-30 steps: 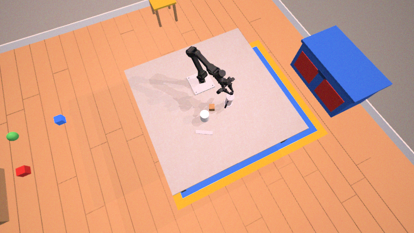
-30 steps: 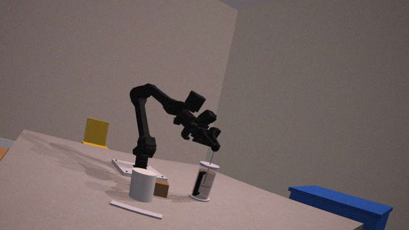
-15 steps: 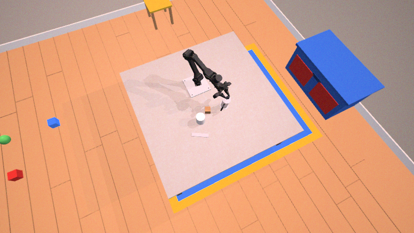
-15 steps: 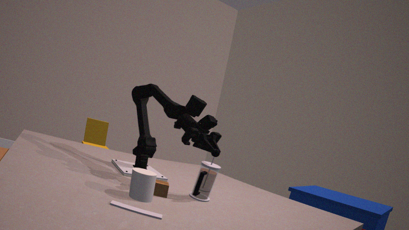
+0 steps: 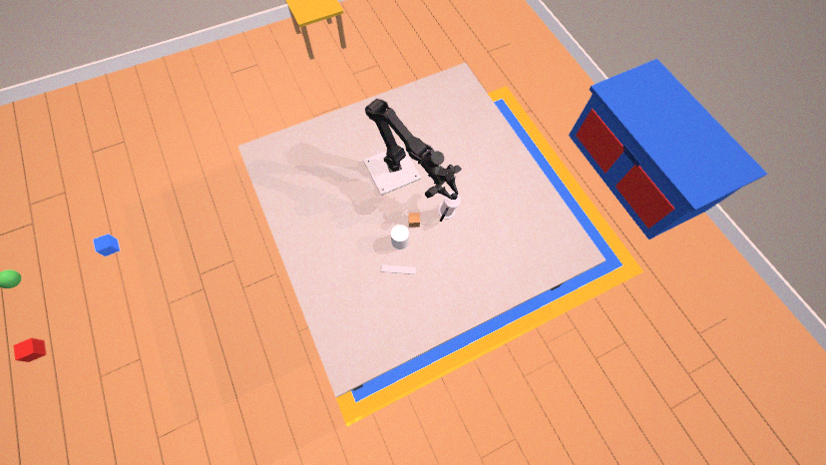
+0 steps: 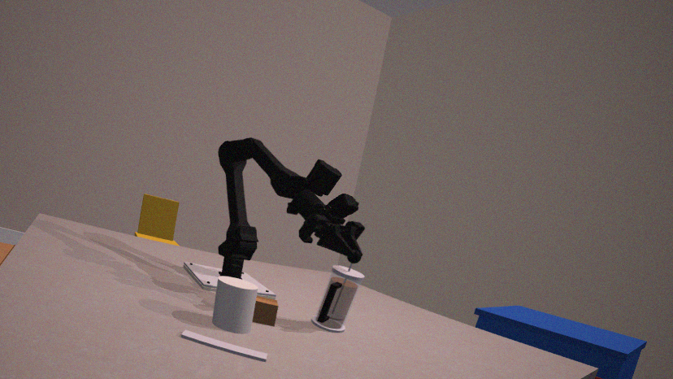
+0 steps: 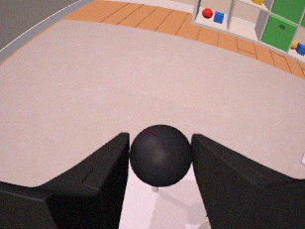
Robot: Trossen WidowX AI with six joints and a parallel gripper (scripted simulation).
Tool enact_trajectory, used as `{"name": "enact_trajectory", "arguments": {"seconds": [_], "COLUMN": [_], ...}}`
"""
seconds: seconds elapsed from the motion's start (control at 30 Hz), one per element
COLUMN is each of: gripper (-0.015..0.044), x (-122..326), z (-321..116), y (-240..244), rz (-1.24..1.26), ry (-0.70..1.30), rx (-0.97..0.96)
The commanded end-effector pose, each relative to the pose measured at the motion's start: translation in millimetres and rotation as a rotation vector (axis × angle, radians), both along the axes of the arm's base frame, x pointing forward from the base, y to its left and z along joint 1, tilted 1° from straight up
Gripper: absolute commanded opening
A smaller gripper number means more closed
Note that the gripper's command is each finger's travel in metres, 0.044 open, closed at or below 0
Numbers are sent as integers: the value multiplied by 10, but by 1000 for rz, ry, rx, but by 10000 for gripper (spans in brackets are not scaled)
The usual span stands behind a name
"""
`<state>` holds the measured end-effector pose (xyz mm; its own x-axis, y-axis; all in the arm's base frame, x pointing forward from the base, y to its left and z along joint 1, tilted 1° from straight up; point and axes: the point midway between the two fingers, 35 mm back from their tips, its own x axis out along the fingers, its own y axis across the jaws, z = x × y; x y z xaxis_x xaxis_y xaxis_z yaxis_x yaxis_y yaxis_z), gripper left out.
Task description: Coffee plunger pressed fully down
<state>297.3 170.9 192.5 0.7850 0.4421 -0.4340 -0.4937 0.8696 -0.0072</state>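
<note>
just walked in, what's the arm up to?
The arm's gripper is shut on the black knob of the coffee plunger, directly above the glass press. Only a short bit of rod shows between knob and lid, so the plunger looks nearly down but not fully. The press stands upright on the table, apart from the white cylinder and brown block. Release hasn't happened.
</note>
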Motion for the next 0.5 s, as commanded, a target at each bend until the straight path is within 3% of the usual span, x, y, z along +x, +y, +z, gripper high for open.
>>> {"name": "enact_trajectory", "arguments": {"seconds": [0.0, 0.47], "gripper": [121, 121], "x": [1, 19], "z": [-102, -90], "y": [0, 8], "rz": [3, 3], "ry": [28, 28], "rx": [-22, -22]}}
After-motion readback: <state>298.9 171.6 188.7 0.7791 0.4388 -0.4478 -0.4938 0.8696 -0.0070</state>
